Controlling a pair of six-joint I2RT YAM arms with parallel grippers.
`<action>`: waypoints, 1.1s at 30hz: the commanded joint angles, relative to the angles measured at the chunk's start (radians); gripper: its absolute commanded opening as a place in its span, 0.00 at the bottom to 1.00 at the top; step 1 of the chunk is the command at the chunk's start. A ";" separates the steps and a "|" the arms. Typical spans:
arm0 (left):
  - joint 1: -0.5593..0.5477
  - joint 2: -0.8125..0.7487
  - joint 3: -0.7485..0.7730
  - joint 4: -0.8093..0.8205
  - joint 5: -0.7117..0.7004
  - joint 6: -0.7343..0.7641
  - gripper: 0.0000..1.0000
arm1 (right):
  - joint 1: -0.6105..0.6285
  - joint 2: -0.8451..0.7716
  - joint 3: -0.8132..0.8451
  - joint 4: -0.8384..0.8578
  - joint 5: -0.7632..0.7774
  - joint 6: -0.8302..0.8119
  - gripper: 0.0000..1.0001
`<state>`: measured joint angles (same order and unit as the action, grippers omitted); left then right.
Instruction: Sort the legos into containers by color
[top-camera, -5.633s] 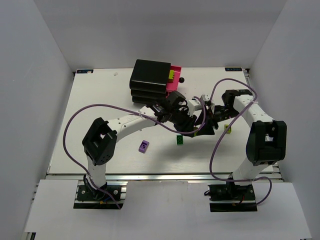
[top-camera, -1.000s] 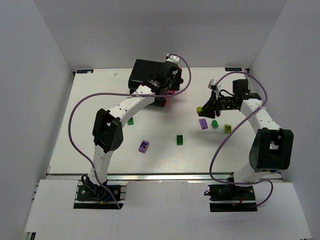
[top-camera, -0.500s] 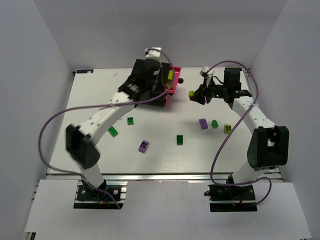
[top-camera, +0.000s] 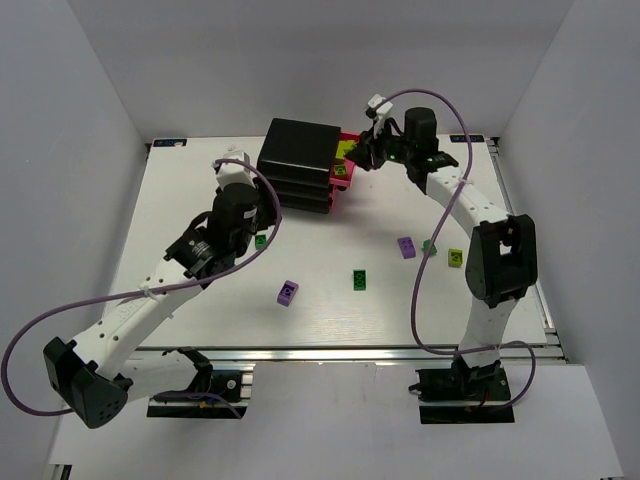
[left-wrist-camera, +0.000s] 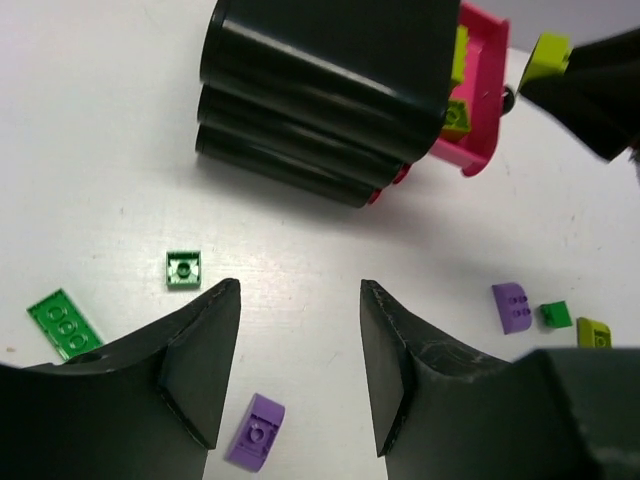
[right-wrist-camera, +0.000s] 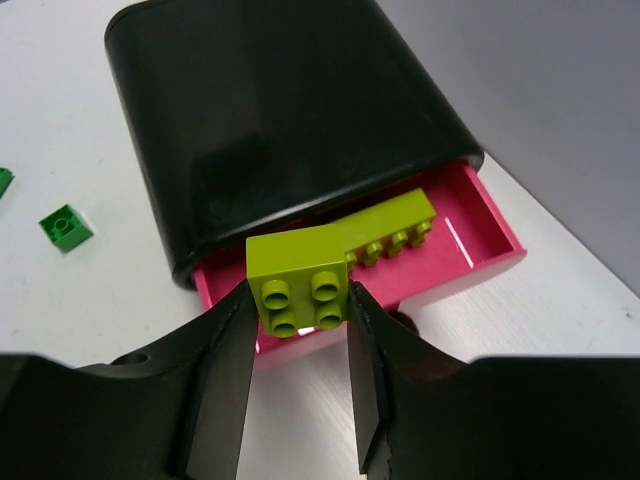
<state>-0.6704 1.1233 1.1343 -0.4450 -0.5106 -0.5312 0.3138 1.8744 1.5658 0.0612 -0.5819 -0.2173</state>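
The black cabinet (top-camera: 298, 160) stands at the back of the table with its top pink drawer (top-camera: 349, 141) pulled out to the right. A long lime brick (right-wrist-camera: 395, 228) lies in that drawer (right-wrist-camera: 480, 225). My right gripper (right-wrist-camera: 298, 300) is shut on a square lime brick (right-wrist-camera: 298, 275), held just above the drawer's front edge (top-camera: 352, 156). My left gripper (left-wrist-camera: 298, 290) hangs open and empty over the table in front of the cabinet (left-wrist-camera: 330, 80). Loose legos lie about: purple (top-camera: 288, 292), green (top-camera: 359, 279), purple (top-camera: 407, 247), green (top-camera: 430, 245), lime (top-camera: 456, 257), green (top-camera: 260, 241).
In the left wrist view a flat green plate (left-wrist-camera: 62, 322) and a small green brick (left-wrist-camera: 183, 268) lie left of the fingers, and a purple brick (left-wrist-camera: 255, 430) lies below them. White walls enclose the table on three sides. The right arm's purple cable (top-camera: 430, 290) loops over the right side.
My left arm has drawn back from the cabinet toward the near left, its jaws shutting and reopening. My right gripper has carried the lime brick left and back to the open drawer.
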 joint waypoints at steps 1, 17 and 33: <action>0.002 -0.043 -0.028 -0.011 -0.017 -0.061 0.61 | 0.019 0.032 0.094 0.034 0.066 -0.004 0.14; 0.002 -0.088 -0.067 -0.054 -0.055 -0.105 0.63 | 0.019 0.180 0.261 -0.115 0.111 -0.119 0.41; 0.002 -0.053 -0.050 0.005 -0.036 -0.085 0.57 | -0.018 0.036 0.289 -0.150 0.123 -0.064 0.36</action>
<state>-0.6704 1.0729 1.0706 -0.4789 -0.5499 -0.6281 0.3233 2.0319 1.8420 -0.0975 -0.4736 -0.3225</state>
